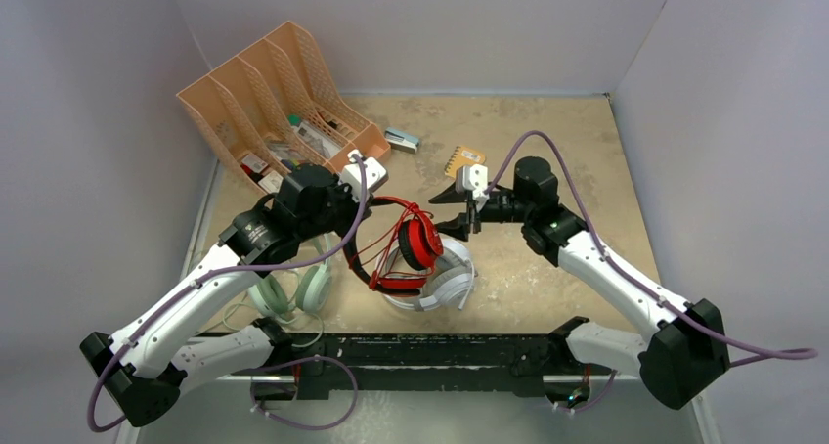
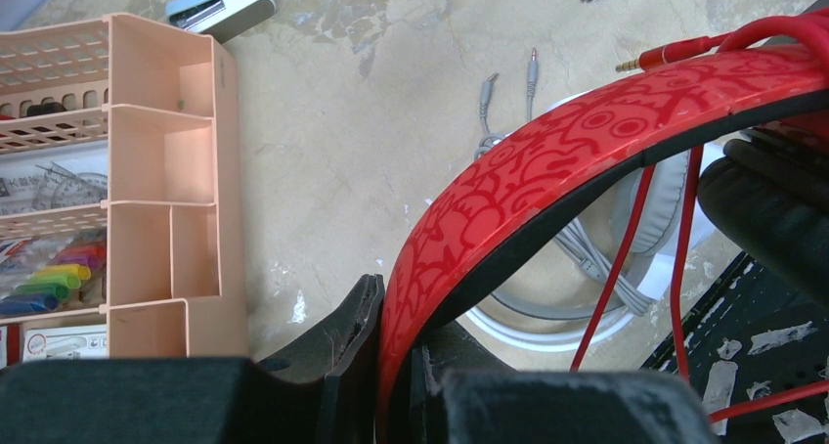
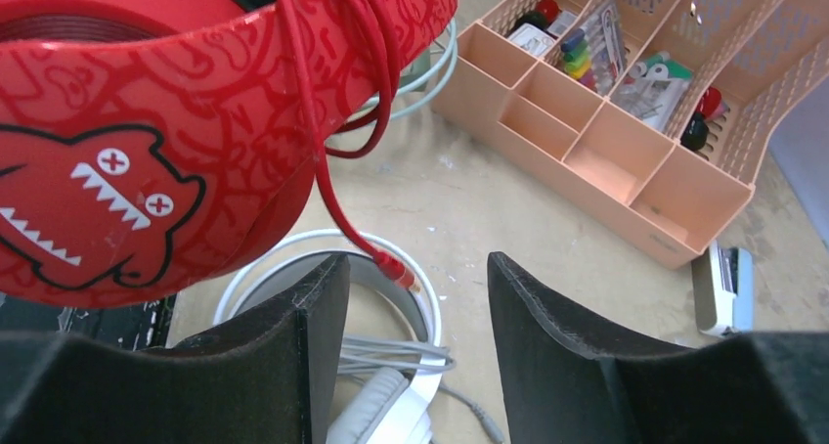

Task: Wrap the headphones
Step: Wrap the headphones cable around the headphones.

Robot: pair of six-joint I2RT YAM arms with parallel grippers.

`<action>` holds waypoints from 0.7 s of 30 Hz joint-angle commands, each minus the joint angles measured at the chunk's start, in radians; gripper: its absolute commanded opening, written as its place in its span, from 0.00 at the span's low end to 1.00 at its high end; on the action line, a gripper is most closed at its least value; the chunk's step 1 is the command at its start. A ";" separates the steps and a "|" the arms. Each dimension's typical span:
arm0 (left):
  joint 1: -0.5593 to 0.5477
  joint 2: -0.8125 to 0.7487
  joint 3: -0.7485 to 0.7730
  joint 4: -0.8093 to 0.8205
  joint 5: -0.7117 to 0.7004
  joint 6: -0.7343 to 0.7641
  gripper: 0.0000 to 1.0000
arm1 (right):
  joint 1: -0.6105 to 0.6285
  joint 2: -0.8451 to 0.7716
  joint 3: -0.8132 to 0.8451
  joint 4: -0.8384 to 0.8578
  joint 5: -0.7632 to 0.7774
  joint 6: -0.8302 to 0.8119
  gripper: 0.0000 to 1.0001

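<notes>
Three headsets share the surface [image 1: 547, 151], and by my reading you are partway through the first, with two left to do. The red headset [image 1: 406, 244] is the one in hand. Your left tool [image 2: 396, 336] is clamped on its patterned headband [image 2: 547, 160] and holds it lifted, tilted up and away from that tool toward the right one. Directly below it lies the white headset [image 1: 445, 283], flat on the surface just under your right tool [image 3: 415, 268]. Its grey cord [image 2: 577, 248] is bunched beside the band with both jacks loose, so count it as not wrapped. The mint headset [image 1: 293, 292] sits close under your left forearm, well behind that tool, with its cord trailing out, and looks untouched. On the red one, several turns of the red cord [image 3: 313, 141] already cross the band above your right tool, so the winding seems well begun. The tail hangs free, and its plug [image 3: 396, 266] dangles between the right tool's jaws, which stand apart with nothing gripped. What is left there is probably to catch that tail and tuck it in.
</notes>
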 commanded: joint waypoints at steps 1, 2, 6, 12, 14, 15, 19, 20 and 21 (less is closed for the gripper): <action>0.002 -0.028 0.008 0.080 0.010 -0.026 0.00 | 0.012 0.002 0.014 0.145 -0.012 0.062 0.54; 0.001 -0.027 0.005 0.081 0.010 -0.026 0.00 | 0.013 0.002 0.015 0.160 -0.014 0.075 0.50; 0.001 -0.025 0.003 0.081 0.003 -0.025 0.00 | 0.013 -0.013 0.000 0.200 -0.014 0.108 0.30; 0.001 -0.033 0.000 0.070 -0.014 -0.015 0.00 | 0.011 -0.065 0.004 0.072 0.049 0.137 0.00; 0.002 -0.040 -0.003 0.066 -0.026 -0.012 0.00 | 0.005 -0.086 0.015 0.017 0.138 0.145 0.00; 0.002 -0.043 -0.004 0.063 -0.026 -0.010 0.00 | -0.002 -0.095 0.022 -0.002 0.168 0.158 0.00; 0.001 -0.045 -0.007 0.057 -0.056 -0.005 0.00 | -0.044 -0.114 0.057 -0.050 0.166 0.217 0.00; 0.002 -0.044 -0.006 0.057 -0.068 -0.011 0.00 | -0.054 -0.115 0.071 -0.066 0.156 0.233 0.00; 0.001 -0.041 -0.001 0.059 -0.086 -0.024 0.00 | -0.061 -0.115 0.085 -0.105 0.144 0.237 0.00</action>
